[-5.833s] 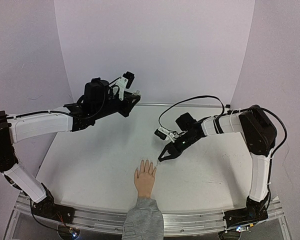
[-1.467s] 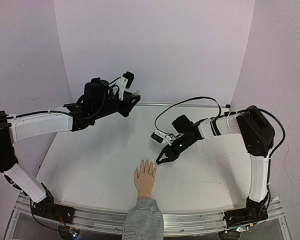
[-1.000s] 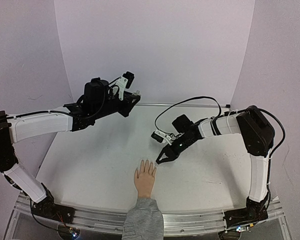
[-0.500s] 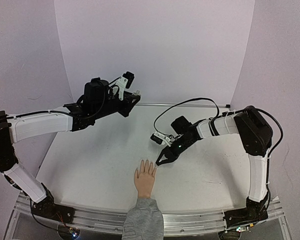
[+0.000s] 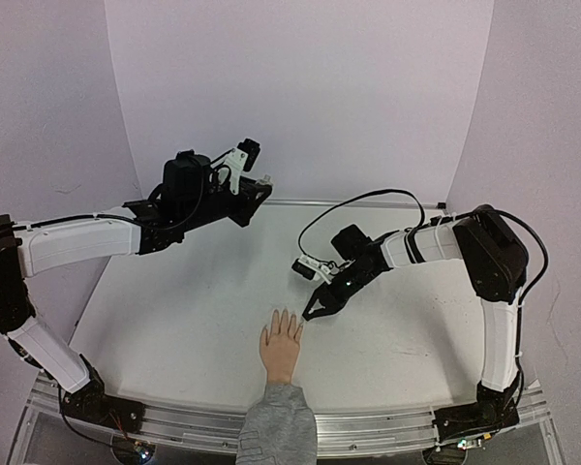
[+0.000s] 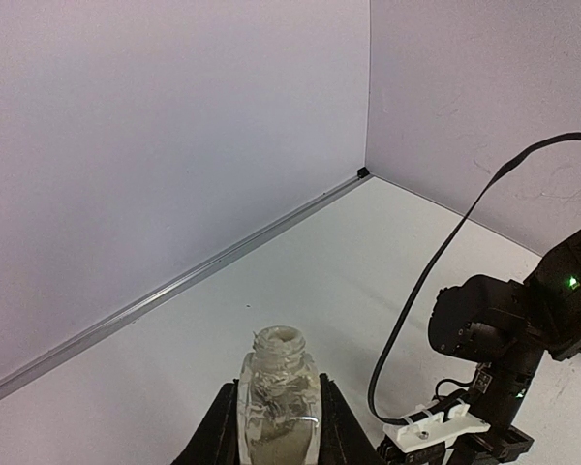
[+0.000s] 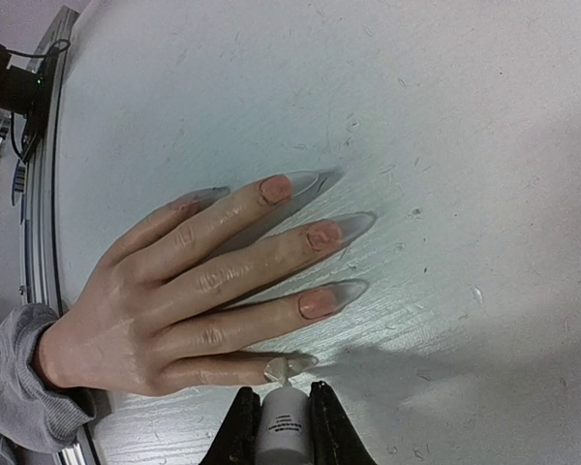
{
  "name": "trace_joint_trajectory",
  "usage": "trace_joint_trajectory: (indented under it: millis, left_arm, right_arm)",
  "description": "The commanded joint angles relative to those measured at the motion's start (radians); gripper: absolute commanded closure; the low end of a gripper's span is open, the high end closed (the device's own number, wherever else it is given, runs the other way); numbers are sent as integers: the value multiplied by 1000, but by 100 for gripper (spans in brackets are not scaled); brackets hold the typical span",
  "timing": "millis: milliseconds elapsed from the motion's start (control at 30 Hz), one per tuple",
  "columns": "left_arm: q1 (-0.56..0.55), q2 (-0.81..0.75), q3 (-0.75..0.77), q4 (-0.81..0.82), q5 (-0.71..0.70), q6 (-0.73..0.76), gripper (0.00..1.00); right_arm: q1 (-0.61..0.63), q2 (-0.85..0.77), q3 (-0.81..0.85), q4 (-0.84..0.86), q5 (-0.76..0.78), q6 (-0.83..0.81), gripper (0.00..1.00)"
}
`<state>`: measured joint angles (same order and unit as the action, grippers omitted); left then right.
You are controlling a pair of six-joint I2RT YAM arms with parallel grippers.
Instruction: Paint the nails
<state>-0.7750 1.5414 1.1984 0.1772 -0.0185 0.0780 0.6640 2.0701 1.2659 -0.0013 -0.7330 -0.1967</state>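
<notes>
A flesh-coloured hand (image 5: 281, 347) with a grey sleeve cuff (image 5: 277, 426) lies flat at the table's near edge. In the right wrist view its long clear nails (image 7: 347, 288) point right. My right gripper (image 7: 283, 395) is shut on a white brush cap (image 7: 285, 434); the brush tip touches the nail of the lowest finger (image 7: 289, 365). From above this gripper (image 5: 313, 311) sits at the hand's right fingertips. My left gripper (image 6: 279, 407) is shut on a small clear open bottle (image 6: 277, 397), held high at the back left (image 5: 257, 184).
A black cable (image 5: 363, 199) loops above the right arm. A metal strip (image 6: 174, 286) runs along the back wall's foot. The table's metal front rail (image 5: 174, 421) lies below the sleeve. White walls close the back and sides.
Over the last seconds my right gripper has crept slightly left along the fingertips. The left arm and the hand have not moved.
</notes>
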Motion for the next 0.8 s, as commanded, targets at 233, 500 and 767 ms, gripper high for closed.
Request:
trace_joint_trajectory:
  millis: [233, 500, 767]
  left_arm:
    - [5, -33, 28, 64, 12, -2, 100]
    - [5, -35, 26, 64, 12, -4, 100]
    - [5, -41, 20, 64, 9, -3, 100]
  right_arm:
    - [6, -1, 22, -38, 6, -12, 100]
    - [7, 1, 29, -18, -16, 8, 100]
    - [10, 8, 36, -16, -8, 16, 100]
